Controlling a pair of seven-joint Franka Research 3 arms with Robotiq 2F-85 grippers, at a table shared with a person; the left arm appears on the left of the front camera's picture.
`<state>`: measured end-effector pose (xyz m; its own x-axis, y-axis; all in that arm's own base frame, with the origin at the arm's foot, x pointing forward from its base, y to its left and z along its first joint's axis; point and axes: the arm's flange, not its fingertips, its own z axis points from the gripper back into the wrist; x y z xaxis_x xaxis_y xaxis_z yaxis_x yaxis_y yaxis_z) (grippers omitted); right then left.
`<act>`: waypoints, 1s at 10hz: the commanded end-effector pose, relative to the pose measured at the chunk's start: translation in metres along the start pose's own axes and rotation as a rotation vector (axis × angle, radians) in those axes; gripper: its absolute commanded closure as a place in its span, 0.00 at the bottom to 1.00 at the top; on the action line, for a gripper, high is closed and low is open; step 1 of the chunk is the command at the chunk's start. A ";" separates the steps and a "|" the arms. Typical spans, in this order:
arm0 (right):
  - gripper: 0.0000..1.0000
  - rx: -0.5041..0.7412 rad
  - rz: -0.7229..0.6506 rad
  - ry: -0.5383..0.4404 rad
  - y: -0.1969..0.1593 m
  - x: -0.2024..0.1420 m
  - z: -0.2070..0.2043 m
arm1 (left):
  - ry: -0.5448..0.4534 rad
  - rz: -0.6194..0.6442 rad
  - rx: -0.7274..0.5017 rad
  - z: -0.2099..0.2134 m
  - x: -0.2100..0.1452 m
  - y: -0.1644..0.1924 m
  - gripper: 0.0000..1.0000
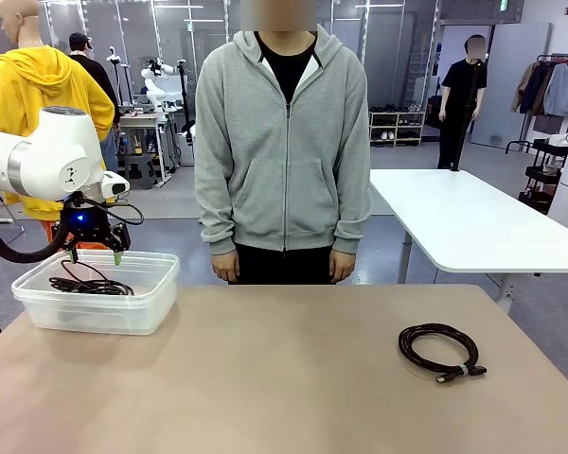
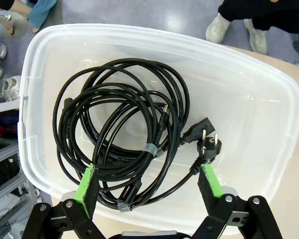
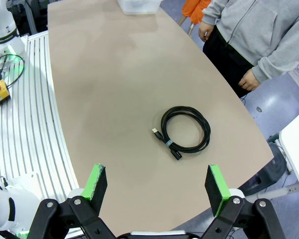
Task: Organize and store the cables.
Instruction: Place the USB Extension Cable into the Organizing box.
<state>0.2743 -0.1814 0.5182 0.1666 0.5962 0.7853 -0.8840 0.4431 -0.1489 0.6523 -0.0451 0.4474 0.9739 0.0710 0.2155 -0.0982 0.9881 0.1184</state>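
Note:
Coiled black cables (image 2: 122, 134) lie in a clear plastic bin (image 1: 161, 284) at the table's far left; a plug end (image 2: 205, 142) sticks out of the pile. My left gripper (image 1: 94, 253) hangs open just above the bin, its green-padded fingers (image 2: 87, 181) empty, and the bin's rim (image 2: 284, 114) shows below it in the left wrist view. Another coiled black cable (image 1: 441, 351) with a small band rests on the table at the right; it shows as a round coil (image 3: 185, 132) in the right wrist view. High over the table, my right gripper (image 3: 157, 185) stands open and holds nothing.
A person in a grey hoodie (image 1: 282, 142) stands at the far edge, hands (image 1: 225, 270) down at the sides. A white table (image 1: 473, 222) stands behind on the right. The tan tabletop (image 1: 265, 378) lies bare between bin and coil.

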 end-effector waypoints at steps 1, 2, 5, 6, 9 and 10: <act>0.00 0.000 0.002 0.003 0.000 0.001 0.000 | -0.006 0.001 -0.004 -0.001 0.002 -0.001 0.00; 0.00 0.000 0.002 0.003 0.000 0.001 0.000 | 0.000 0.000 0.000 0.000 0.000 0.000 0.00; 0.00 -0.041 0.032 0.060 0.004 0.026 0.007 | -0.051 -0.072 -0.086 0.036 -0.029 0.010 0.00; 0.00 -0.034 0.035 0.068 0.001 0.030 0.004 | -0.055 -0.083 -0.114 0.054 -0.042 0.012 0.00; 0.00 -0.019 0.027 0.138 -0.004 0.044 0.001 | -0.066 -0.184 -0.276 0.100 -0.088 0.029 0.00; 0.00 0.018 0.043 0.156 -0.007 0.049 0.002 | -0.094 -0.238 -0.315 0.108 -0.105 0.035 0.00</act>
<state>0.2839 -0.1585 0.5500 0.1644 0.6925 0.7025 -0.8853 0.4176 -0.2045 0.5475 -0.0473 0.5416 0.9483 -0.1041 0.2998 0.1340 0.9876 -0.0812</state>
